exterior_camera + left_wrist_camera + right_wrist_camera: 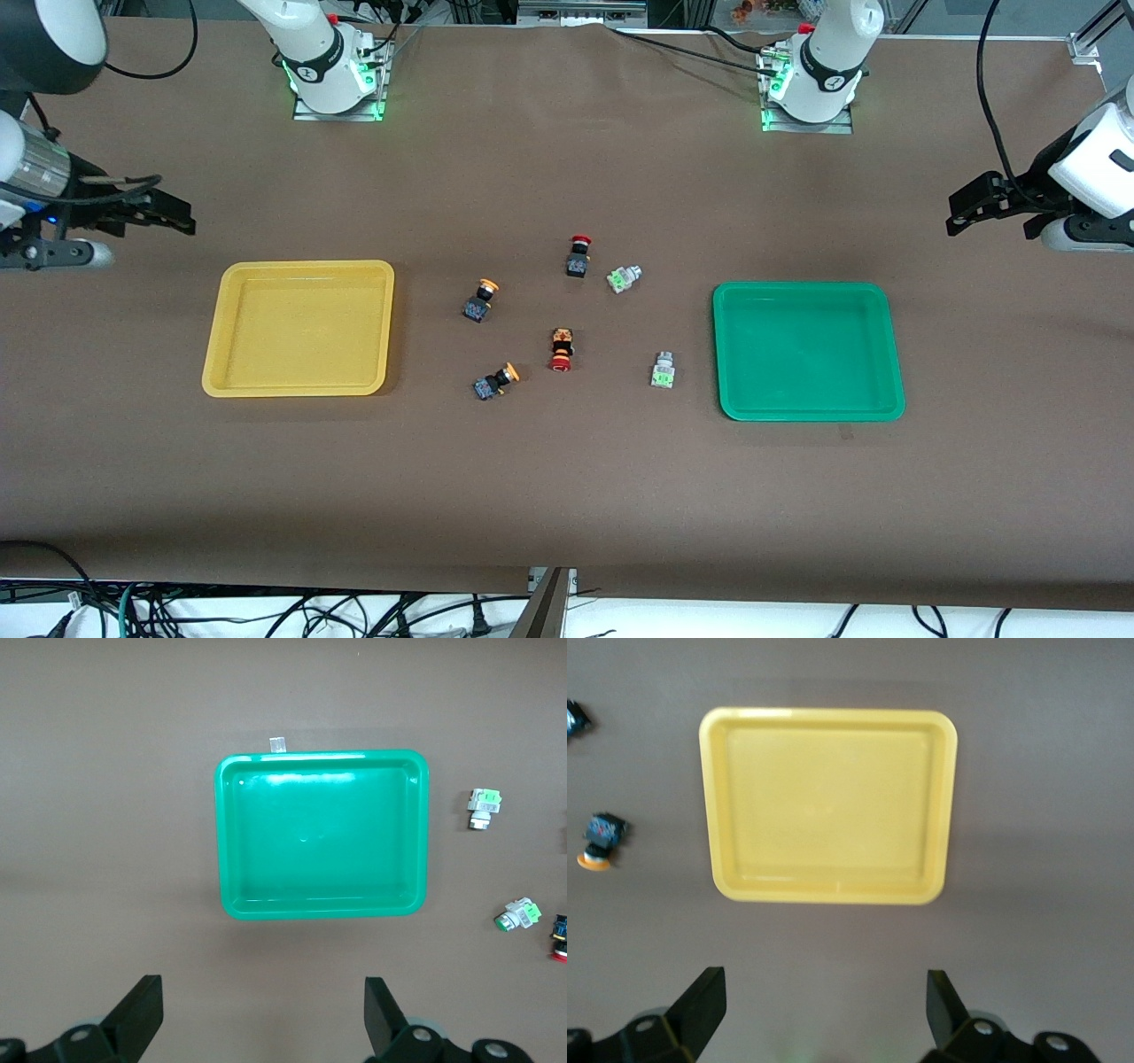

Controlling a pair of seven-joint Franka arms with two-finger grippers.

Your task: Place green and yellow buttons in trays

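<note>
Nothing is sorted yet; all six buttons lie between the empty yellow tray (301,328) and green tray (808,351); the left gripper (263,1014) and right gripper (824,1005) hover spread wide, holding nothing, each above the table beside its tray; next, one must likely descend on a green button (663,370) or yellow button (495,381).

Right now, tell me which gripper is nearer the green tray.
Left. The left gripper hangs open past the green tray at its own end of the table; the right gripper waits open at the yellow tray end.
</note>
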